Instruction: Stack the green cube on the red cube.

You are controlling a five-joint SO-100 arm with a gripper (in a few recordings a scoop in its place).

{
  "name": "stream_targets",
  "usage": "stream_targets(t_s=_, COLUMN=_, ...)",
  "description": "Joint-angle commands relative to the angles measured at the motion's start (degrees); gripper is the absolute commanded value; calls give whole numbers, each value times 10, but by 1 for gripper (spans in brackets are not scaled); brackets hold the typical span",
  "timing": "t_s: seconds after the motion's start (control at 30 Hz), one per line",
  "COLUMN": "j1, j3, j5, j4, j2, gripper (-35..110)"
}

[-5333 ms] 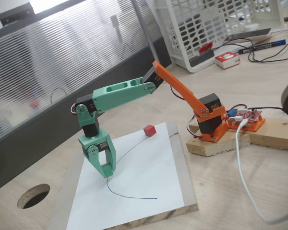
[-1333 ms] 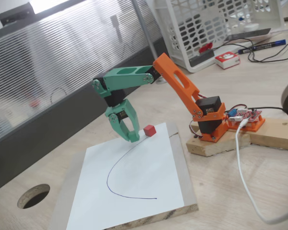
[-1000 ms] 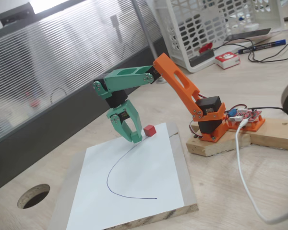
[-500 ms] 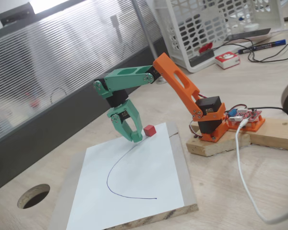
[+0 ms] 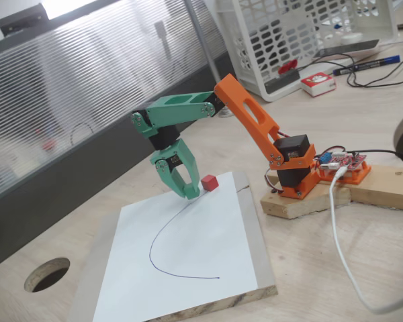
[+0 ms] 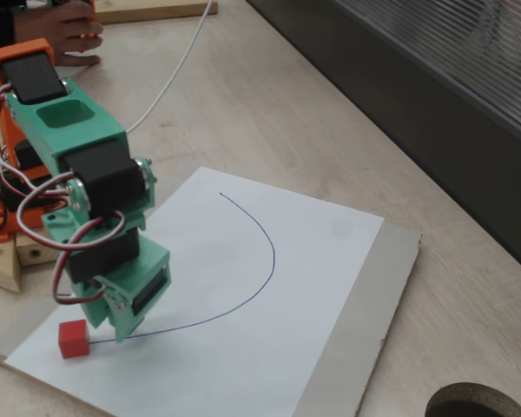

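Green tool (image 5: 191, 194) moved beside red cube (image 5: 209, 182)

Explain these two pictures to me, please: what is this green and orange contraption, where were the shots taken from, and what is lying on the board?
It is a small robot arm, orange near its base and green further out, ending in a two-fingered claw. Both pictures come from still cameras: one looks across the desk from the side, the other looks down from the opposite end of the board. On the wooden board lies a white sheet of paper with a curved pen line. The red cube sits on that sheet, and the claw hangs just beside it, fingertips down near the paper. Whether the claw holds anything cannot be told from these angles. A white basket stands behind.
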Motion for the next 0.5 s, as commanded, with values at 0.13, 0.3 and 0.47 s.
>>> stream_targets(t_s=0.13, j1=57, j3=3, j5=10, j4=4, j2=38, gripper=14)
stream_targets(t_s=0.3, j1=58, j3=50, j5=9, j4=3, j2=40, gripper=14)
stream_targets(t_s=0.47, j1=56, j3=61, j5=9, j4=2, j2=83, gripper=14)
